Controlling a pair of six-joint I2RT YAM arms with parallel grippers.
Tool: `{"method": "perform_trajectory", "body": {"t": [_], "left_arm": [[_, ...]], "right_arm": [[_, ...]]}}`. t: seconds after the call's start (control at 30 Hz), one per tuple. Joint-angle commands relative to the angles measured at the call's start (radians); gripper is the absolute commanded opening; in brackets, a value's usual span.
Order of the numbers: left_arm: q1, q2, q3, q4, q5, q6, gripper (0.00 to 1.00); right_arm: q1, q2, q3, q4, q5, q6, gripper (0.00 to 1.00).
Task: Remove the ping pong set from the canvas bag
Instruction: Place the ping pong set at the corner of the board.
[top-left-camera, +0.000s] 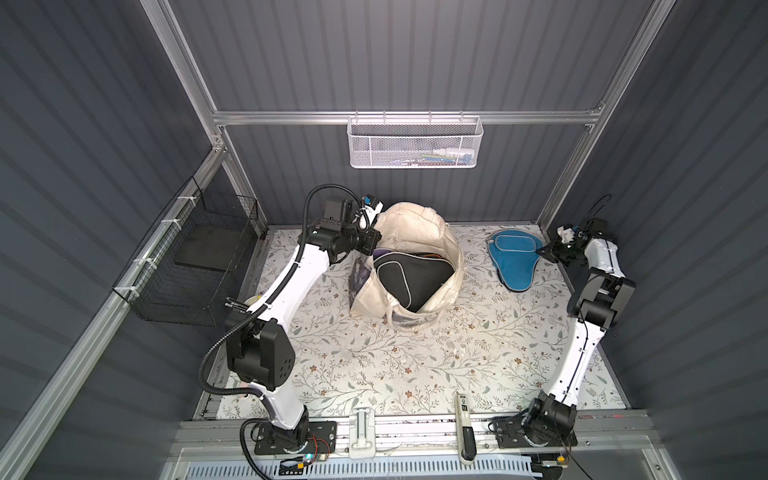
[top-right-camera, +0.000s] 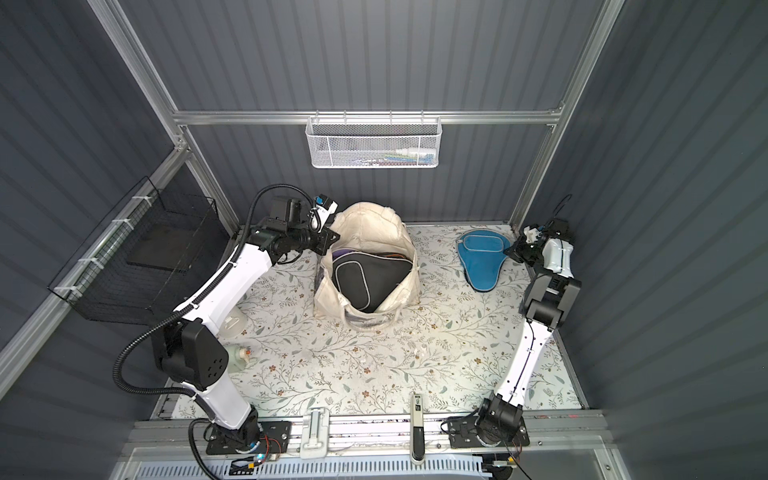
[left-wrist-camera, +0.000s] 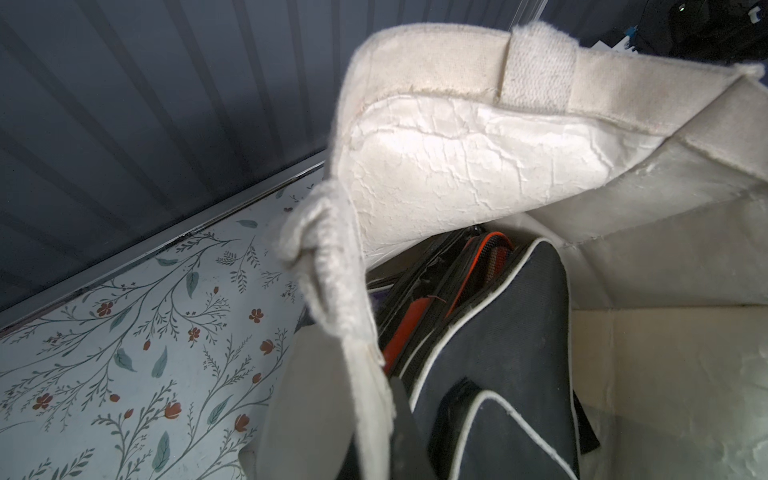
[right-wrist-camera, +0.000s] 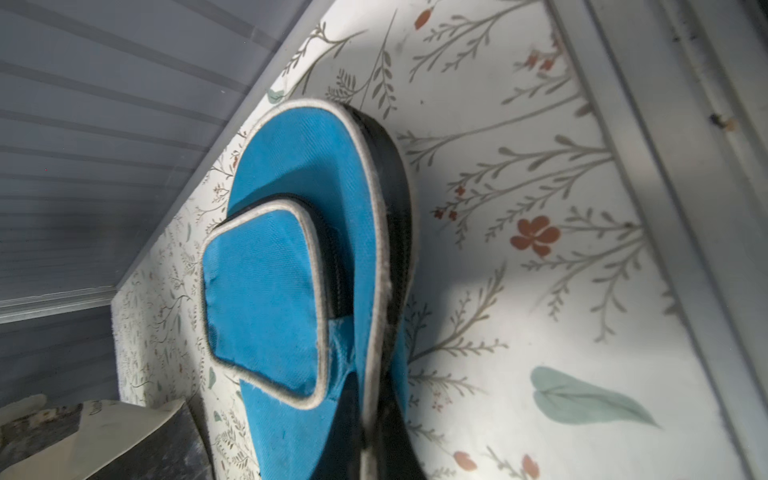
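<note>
Cream canvas first: canvas bag (top-left-camera: 415, 220), biggest item, mid-rear on floral desk (top-left-camera: 395, 365), mouth agape toward top cam. Inside, on top: black cover (top-left-camera: 405, 276) w/ pale piping, long axis left-to-right, broad head leftward, narrow end toward R rim. Wedged behind it vs. bag wall: red-and-black case (left-wrist-camera: 482, 257), zip edge only on show. At bag's L side: purple sliver (top-left-camera: 384, 251), prob. another cover. Out already: blue cover (top-left-camera: 513, 257), on desk at R rear, well apart from bag, narrow end frontward.

L arm (top-left-camera: 291, 266): elbow bent, forearm reaching rearward, wrist at bag's L rim. L claw (left-wrist-camera: 374, 415) clenched on bag's L rim, seemingly propping mouth open. R arm (top-left-camera: 598, 266): stretched rearward along R wall, wrist turned inward. R claw (top-left-camera: 546, 252) clenched, pinching blue cover's R edge by look of wrist view.

Next, prob.: drop blue, swing R claw leftward to black cover. Nearer = L claw, touching bag, but busy; so R for the fetch. Risk: bag dragging along if rim slips.
</note>
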Motion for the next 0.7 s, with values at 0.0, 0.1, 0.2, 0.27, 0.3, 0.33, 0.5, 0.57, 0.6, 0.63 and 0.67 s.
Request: {"method": "perform_trajectory", "body": {"t": [0.0,0.1,0.2,0.27,0.3,0.33,0.5,0.57,0.6,0.63,0.67], "left_arm": [[-0.008,-0.001,0.06,0.026,0.07,0.034,0.0],[-0.008,-0.006,0.054,0.026,0.072,0.04,0.0],[-0.008,-0.017,0.038,0.034,0.081,0.043,0.0],[-0.008,-0.027,0.028,0.039,0.084,0.046,0.0],[-0.008,-0.031,0.022,0.039,0.089,0.048,0.0],[-0.008,-0.034,0.019,0.04,0.09,0.05,0.0],[-0.009,-0.048,0.007,0.034,0.092,0.059,0.0],[-0.009,-0.047,0.008,0.029,0.095,0.062,0.0],[-0.009,-0.047,0.009,0.027,0.097,0.065,0.0],[-0.009,-0.047,0.008,0.026,0.098,0.066,0.0],[-0.009,-0.048,0.01,0.026,0.1,0.066,0.0]], "right_arm": [[-0.016,0.019,0.072,-0.026,0.055,-0.06,0.0],[-0.002,0.04,0.085,-0.013,0.087,-0.074,0.0],[0.012,0.055,0.102,0.015,0.11,-0.083,0.0],[0.016,0.054,0.102,0.053,0.111,-0.077,0.0],[0.016,0.059,0.119,0.06,0.095,-0.08,0.0],[0.018,0.056,0.119,0.077,0.094,-0.079,0.0],[0.031,0.08,0.186,0.083,0.116,-0.089,0.0],[0.034,0.084,0.192,0.088,0.115,-0.087,0.03],[0.035,0.084,0.191,0.089,0.115,-0.087,0.08],[0.036,0.084,0.191,0.092,0.117,-0.088,0.15],[0.038,0.082,0.191,0.09,0.119,-0.088,0.25]]}}
